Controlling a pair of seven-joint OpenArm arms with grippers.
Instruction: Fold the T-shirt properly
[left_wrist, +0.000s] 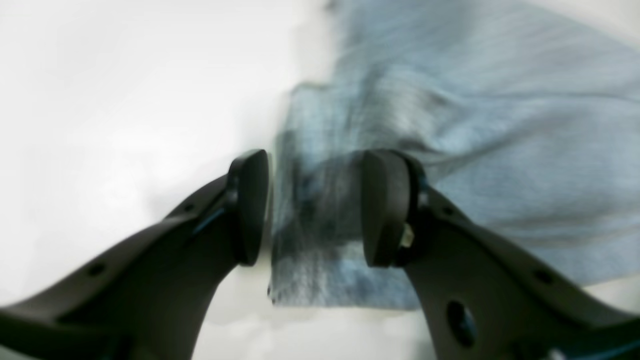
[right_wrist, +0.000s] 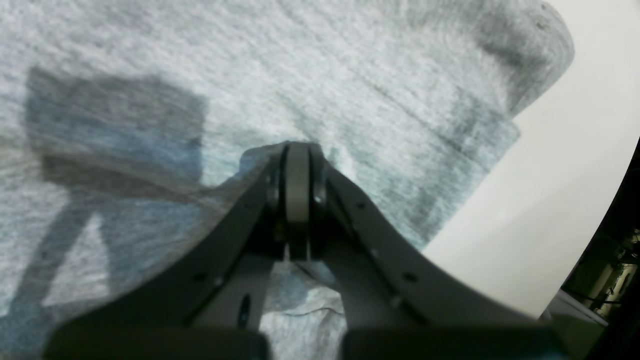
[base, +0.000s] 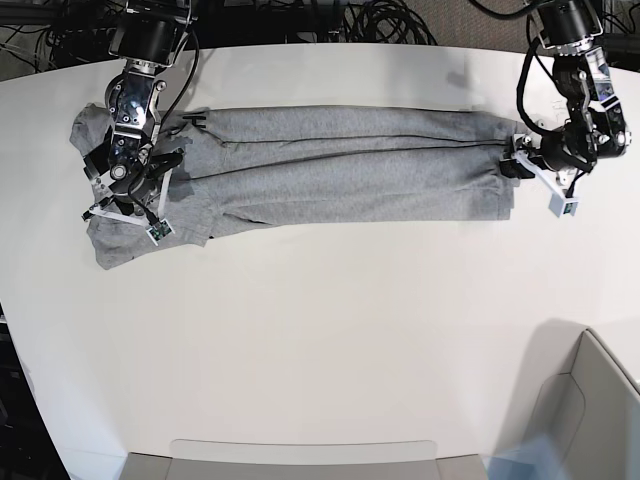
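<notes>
Base view: I see the T-shirt (base: 340, 165) lying as a long grey band along the far edge of the tabletop (base: 320, 330), with one arm at each end of it.
Why it lies so: I judge the sides are already folded in, and the two arms stand at opposite ends to keep the band taut and straight for a lengthwise fold.
Left gripper (left_wrist: 315, 207): the jaws stand well apart at the shirt's end near the far right corner. A strip of the cloth edge shows in the gap between the pads. I see no pinch, so I read it as holding nothing.
Right gripper (right_wrist: 297, 150): the pads are pressed together at the end near the far left corner. A ridge of cloth rises to the tips, so I take it to have the shirt nipped there.
Doubt: the pads hide what is between them, so I cannot tell how much cloth is in that nip.
</notes>
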